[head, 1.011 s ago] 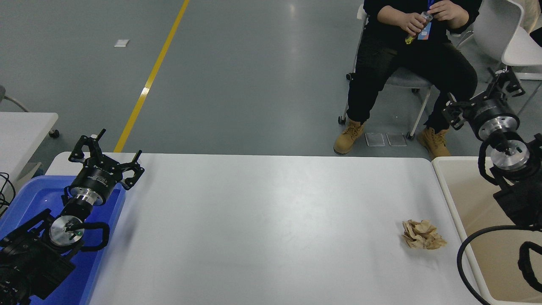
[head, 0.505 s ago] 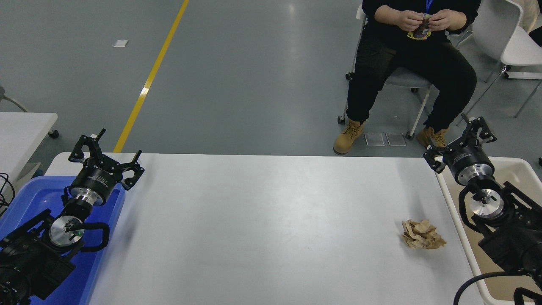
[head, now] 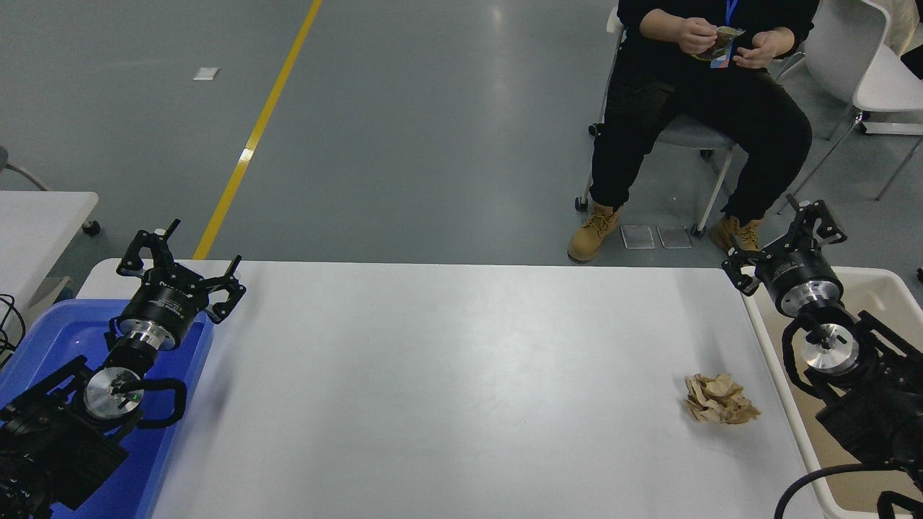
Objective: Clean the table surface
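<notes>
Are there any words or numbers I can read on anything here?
None can be read.
Left gripper: pale marks on its black body, too small to read.
Right gripper: the same, too blurred.
Crumpled paper, table, blue bin, cream tub: no print visible.

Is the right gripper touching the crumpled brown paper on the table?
Apart. The head view shows the right gripper open near the table's far right corner, with bare white table surface between it and the crumpled paper.
</notes>
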Motion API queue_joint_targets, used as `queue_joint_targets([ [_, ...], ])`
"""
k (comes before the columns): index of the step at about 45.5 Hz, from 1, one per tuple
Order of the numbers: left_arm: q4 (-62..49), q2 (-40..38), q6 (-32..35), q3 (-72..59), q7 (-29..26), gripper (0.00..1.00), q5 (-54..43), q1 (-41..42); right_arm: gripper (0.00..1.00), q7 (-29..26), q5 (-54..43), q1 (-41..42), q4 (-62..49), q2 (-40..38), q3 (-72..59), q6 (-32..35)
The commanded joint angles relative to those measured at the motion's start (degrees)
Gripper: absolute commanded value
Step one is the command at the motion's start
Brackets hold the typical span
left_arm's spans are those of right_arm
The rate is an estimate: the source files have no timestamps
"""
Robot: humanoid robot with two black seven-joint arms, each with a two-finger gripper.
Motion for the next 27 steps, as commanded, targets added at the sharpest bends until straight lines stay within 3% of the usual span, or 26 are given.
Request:
queue_joint_targets([
  [1, 0.02, 0.0, 0.0, 0.0, 0.08, 1.0, 0.05, -0.02, 0.98, -0.2, 0.03, 4.08, -0.18, -4.31, -11.84, 0.09],
  [14, 0.02, 0.0, 0.0, 0.0, -0.01, 1.0, -0.04, -0.02, 0.98, -0.2, -0.06, 14.63, 0.62, -9.41, -41.74, 0.18],
  [27, -0.07, 0.0, 0.0, 0.0, -0.01, 1.0, -0.04, -0.02, 0.98, -0.2, -0.67, 20.96, -0.17, -11.26, -49.75, 0.0],
])
